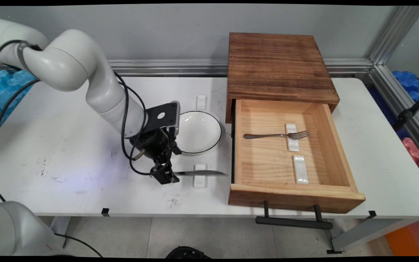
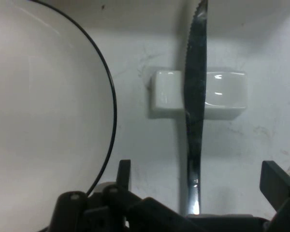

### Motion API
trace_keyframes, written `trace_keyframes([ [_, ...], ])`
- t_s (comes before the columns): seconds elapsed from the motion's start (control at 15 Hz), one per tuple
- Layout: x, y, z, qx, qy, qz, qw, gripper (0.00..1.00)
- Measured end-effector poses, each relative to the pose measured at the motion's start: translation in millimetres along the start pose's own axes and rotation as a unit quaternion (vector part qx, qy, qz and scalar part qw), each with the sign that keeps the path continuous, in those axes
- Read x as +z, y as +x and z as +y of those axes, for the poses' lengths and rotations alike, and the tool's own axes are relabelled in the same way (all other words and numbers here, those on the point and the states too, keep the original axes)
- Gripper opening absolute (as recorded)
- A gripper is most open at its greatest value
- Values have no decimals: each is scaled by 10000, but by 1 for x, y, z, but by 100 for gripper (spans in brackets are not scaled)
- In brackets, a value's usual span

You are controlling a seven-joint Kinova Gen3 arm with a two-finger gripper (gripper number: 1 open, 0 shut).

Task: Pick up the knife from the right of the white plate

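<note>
Pine wood forms the open drawer [image 1: 326, 145] at centre right of the main view, pulled out from a dark wooden cabinet [image 1: 278, 65]. The drawer holds a fork [image 1: 276, 136] lying across one white rest [image 1: 292, 137]; a second white rest [image 1: 300, 169] lies bare just below it. A white plate [image 1: 199, 131] with a black rim sits empty, left of the drawer. Below the plate, a knife [image 2: 195, 111] lies across a third white rest [image 2: 166, 94]. The gripper [image 1: 164, 174] is at the knife's handle end, fingers spread wide on either side of it. Open tabletop [image 1: 49, 145] extends across the left of the frame. The drawer handle overhangs the tabletop's near edge.
</note>
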Motion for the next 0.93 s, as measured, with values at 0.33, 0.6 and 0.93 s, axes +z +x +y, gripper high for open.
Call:
trace_keyframes([
  [0.33, 12, 0, -4, 94, -20, -23, 10000, 100],
  [0.6, 18, -1, -6, 171, -34, -44, 9998, 100],
  [0.93, 24, -1, -6, 240, -100, -41, 9997, 0],
])
